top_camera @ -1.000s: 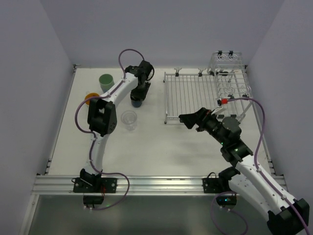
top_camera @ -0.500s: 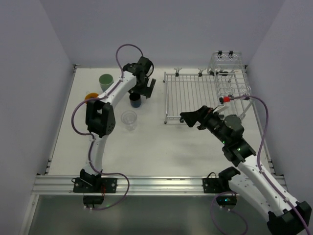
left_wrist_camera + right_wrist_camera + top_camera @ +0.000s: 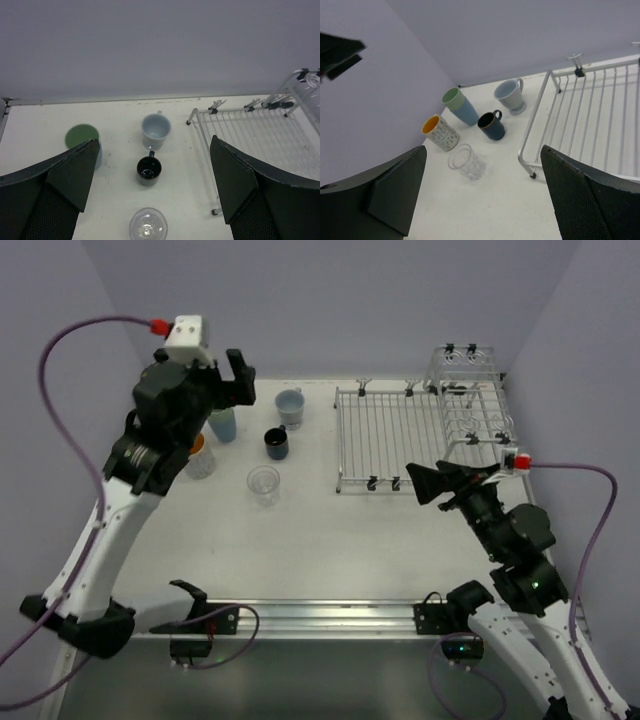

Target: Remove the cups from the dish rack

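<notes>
Toward the far-left corner, raised: left gripper (image 3: 236, 378), jaws spread, released. Below, upright on the white worktop (image 3: 330, 530): orange-lined patterned cup (image 3: 440, 133), green-lined blue tumbler (image 3: 460, 106), clear glass (image 3: 466, 162), dark navy mug (image 3: 491, 125), pale grey-blue mug (image 3: 509, 95). Far-right corner: silver wire dish rack (image 3: 390, 435). Over its near edge: right gripper (image 3: 424, 482), parted, holding nothing.

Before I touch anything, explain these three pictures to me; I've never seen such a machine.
Two robot arms are bolted to a table. One picture looks down from above and behind; the other two come from wrist cameras, the dark shapes at their sides being each arm's jaws. The left arm is raised high; the right arm reaches beside the wire dish rack. Both jaws are open, holding nothing. Left of the rack stand a pale mug, a navy mug, a clear glass, a green-and-blue tumbler and an orange-lined cup.
</notes>
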You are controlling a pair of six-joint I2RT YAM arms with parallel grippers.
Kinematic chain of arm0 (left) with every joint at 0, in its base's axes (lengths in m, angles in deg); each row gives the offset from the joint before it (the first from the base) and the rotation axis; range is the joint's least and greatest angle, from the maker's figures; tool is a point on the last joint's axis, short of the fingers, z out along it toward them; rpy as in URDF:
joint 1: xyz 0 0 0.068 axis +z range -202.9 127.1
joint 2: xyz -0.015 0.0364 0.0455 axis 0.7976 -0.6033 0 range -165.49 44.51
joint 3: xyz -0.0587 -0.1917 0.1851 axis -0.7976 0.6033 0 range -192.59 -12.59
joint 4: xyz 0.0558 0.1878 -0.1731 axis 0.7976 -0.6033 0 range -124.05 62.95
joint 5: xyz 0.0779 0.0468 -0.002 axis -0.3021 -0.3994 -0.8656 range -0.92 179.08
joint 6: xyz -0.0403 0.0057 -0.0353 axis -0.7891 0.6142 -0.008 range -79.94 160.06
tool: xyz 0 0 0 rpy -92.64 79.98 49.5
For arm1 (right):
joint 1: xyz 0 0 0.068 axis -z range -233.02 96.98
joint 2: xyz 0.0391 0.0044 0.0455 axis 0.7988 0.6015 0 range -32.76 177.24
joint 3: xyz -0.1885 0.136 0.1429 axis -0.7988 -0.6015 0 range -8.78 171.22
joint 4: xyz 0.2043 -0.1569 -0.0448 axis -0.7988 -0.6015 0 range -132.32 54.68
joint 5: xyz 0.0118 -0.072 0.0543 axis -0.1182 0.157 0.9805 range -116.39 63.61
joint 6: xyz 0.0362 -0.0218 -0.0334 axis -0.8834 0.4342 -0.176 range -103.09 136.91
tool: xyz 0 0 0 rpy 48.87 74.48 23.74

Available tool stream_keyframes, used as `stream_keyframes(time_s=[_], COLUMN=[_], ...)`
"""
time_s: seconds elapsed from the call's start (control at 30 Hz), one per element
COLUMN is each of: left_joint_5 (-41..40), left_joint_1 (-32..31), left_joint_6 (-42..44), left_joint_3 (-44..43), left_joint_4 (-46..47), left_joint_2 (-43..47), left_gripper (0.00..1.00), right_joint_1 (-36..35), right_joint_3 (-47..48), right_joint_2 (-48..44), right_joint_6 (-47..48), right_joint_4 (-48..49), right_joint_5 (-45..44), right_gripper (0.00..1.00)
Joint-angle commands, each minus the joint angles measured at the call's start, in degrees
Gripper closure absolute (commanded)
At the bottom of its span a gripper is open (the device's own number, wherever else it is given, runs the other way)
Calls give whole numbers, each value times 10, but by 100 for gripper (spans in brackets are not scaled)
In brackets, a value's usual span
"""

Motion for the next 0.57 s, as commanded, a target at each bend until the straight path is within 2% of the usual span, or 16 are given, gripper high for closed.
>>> stream_keyframes(time_s=[0.0,0.03,0.07,0.13,0.17,0.27,0.43,0.53], left_joint_5=[-14,-24,-34,-48,-49,-50,-52,-60], left_joint_1=[1,1,1,1,1,1,1,1], left_joint_6=[-19,-22,-26,-35,-39,-64,-76,-78], left_joint_3=[125,195,226,304,327,395,443,448], left_joint_4=[85,93,97,88,83,60,51,77], left_joint_2=[117,150,217,279,338,436,545,555], left_gripper=[0,0,0,0,0,0,0,0], right_joint_1=[-1,-1,-1,-1,-1,-1,-1,0], right_joint_3=[30,29,20,-7,-18,-53,-54,-32], right_joint_2=[-49,-79,-94,-142,-157,-199,-211,-199], right_joint_6=[46,49,49,44,41,23,12,20], right_joint_4=[-83,-98,-107,-122,-122,-122,-110,-102], right_joint_5=[-74,-82,-88,-99,-101,-117,-119,-130], right_gripper=[1,1,1,1,1,1,1,1])
